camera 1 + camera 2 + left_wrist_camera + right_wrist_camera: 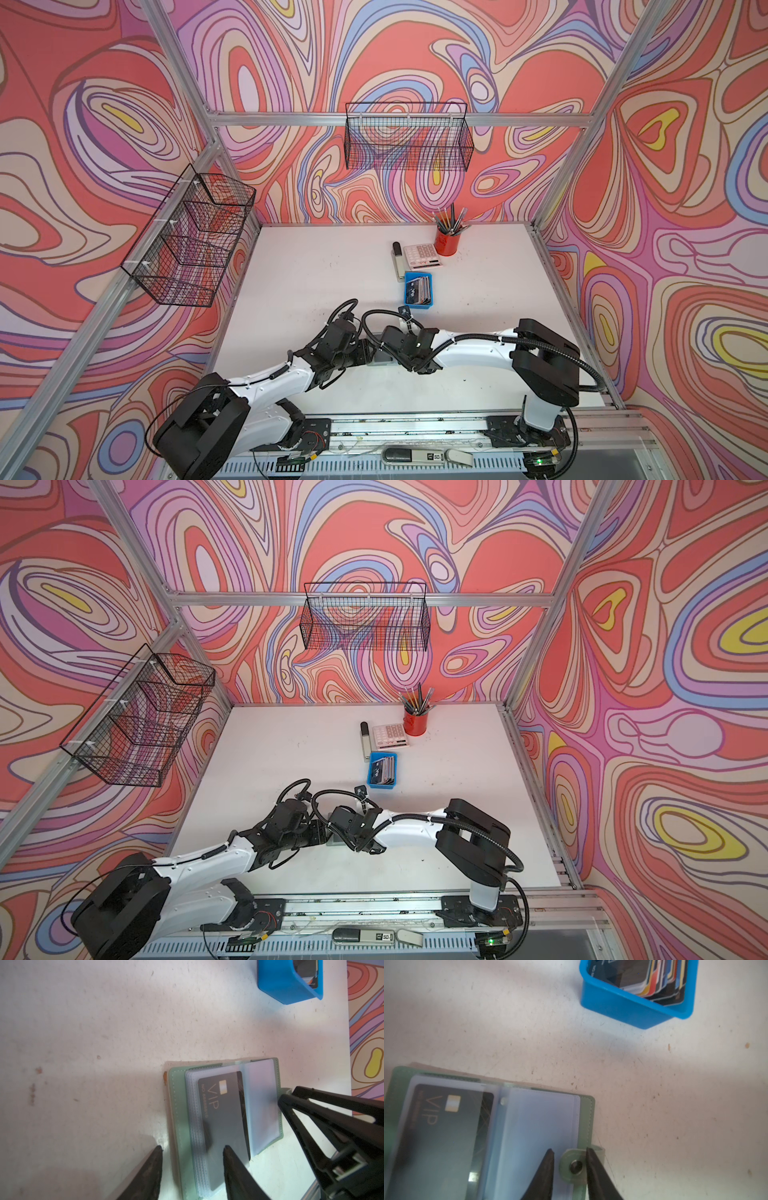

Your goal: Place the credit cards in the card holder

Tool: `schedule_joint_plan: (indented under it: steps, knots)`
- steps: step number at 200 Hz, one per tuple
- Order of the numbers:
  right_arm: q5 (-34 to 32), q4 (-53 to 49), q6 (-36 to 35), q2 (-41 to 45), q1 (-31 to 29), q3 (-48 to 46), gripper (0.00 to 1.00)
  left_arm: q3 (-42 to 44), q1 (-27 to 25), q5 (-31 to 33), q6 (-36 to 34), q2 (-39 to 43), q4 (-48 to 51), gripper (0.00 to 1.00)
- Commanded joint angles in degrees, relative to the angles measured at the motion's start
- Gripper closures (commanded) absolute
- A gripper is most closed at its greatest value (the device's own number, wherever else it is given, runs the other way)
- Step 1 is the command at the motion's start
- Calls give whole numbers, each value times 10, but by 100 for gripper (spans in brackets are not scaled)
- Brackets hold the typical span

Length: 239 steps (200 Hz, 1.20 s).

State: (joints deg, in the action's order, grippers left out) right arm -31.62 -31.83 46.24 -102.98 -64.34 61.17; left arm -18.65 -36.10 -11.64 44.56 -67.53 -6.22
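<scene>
Lying open: one card holder (176,1105), one VIP card (226,1109) sleeved.

The card holder (176,1105) is green, and the card (224,1126) inside is dark grey with gold letters. The tray (623,1009) is blue, the table (316,270) is white, and the walls (124,124) have pink, red and purple swirls.
</scene>
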Motion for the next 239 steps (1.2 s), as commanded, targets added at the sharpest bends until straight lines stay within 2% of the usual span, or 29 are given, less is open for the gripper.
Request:
schedule_joint_plan:
  steps: [1, 25, 50, 76, 110, 159, 212, 239]
  knots:
    - [-18, -13, 10, 0, -4, 6, 81, -5, -3, -3, -5, 2, 4, 51]
    - [-22, -16, 12, 4, -5, 4, 84, -4, -3, -2, -5, 6, 5, 51]
    - [-23, -21, 12, 0, -4, 7, 72, -5, -3, -3, -5, 8, 7, 51]
    - [-26, -24, 15, -6, -4, 8, 71, -5, -3, -1, -5, 10, 9, 51]
    - [-29, -22, 18, 3, -5, 3, 85, -6, -3, -1, -5, 11, 10, 51]
    - [-31, -17, 21, 18, -5, -8, 100, -5, -3, -1, -5, 10, 9, 51]
    - [-30, -9, 27, 41, -5, -23, 100, -7, -3, 6, -1, 7, 17, 50]
    - [-10, 51, 28, 73, -4, -67, 100, -17, -3, 39, 13, 3, 53, 47]
